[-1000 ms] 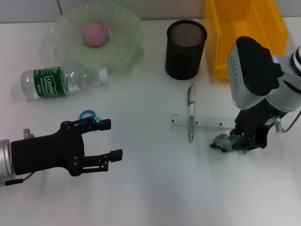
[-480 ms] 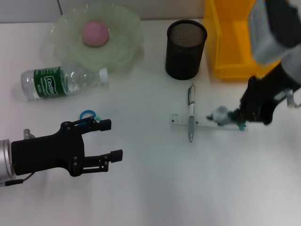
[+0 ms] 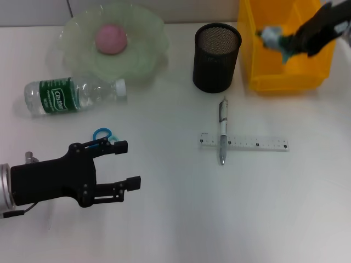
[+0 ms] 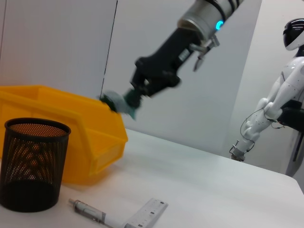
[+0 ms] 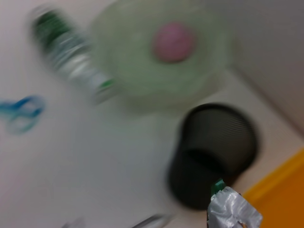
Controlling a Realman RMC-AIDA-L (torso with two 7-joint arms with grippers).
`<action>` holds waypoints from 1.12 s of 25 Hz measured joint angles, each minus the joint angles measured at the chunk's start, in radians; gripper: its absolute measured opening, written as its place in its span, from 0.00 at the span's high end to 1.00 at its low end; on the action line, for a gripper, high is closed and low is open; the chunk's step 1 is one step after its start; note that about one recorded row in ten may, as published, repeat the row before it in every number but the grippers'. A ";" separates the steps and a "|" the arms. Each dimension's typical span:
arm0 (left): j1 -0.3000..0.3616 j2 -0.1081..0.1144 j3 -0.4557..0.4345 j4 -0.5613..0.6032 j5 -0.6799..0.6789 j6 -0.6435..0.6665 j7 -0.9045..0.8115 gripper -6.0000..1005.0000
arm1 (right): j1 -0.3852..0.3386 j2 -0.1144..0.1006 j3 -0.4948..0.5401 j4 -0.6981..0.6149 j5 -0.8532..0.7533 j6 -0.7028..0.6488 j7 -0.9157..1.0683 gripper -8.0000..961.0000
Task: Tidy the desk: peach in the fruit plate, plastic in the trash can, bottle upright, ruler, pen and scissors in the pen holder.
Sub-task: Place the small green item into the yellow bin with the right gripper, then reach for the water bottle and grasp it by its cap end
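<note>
Right claw (image 3: 288,39) is raised over the yellow trash can (image 3: 285,66) at the far right of the desk (image 3: 219,208), pinching a crumpled piece of plastic (image 3: 272,37); left wrist view shows the plastic (image 4: 118,101) hanging above the can's rim, not yet inside. Left claw (image 3: 125,164) hovers low at the near left, fingers spread, holding nothing. Scissors (image 3: 102,135) lie just beyond it, blue loops visible. Peach (image 3: 111,38) sits in the fruit plate (image 3: 148,57) at far left. Bottle (image 3: 74,95) lies on its side just near of the plate, cap pointing right. Pen holder (image 3: 216,57) stands upright between plate and trash can. Pen (image 3: 222,130) lies across the ruler (image 3: 258,144) at mid-desk, near of the holder.
</note>
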 joint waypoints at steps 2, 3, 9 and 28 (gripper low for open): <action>0.000 0.002 0.000 0.000 0.000 0.004 0.000 0.16 | -0.005 -0.002 0.022 0.004 -0.006 0.058 0.040 0.93; 0.000 0.003 0.000 0.000 0.000 0.005 0.000 0.16 | -0.009 -0.002 0.026 0.006 -0.011 0.093 0.061 0.92; 0.001 0.006 0.000 0.000 0.004 0.011 0.000 0.16 | -0.029 0.013 0.019 0.069 -0.024 0.310 0.119 0.89; 0.002 0.020 0.003 0.007 0.008 0.034 -0.009 0.16 | -0.126 0.027 0.023 0.253 0.514 0.618 -0.112 0.39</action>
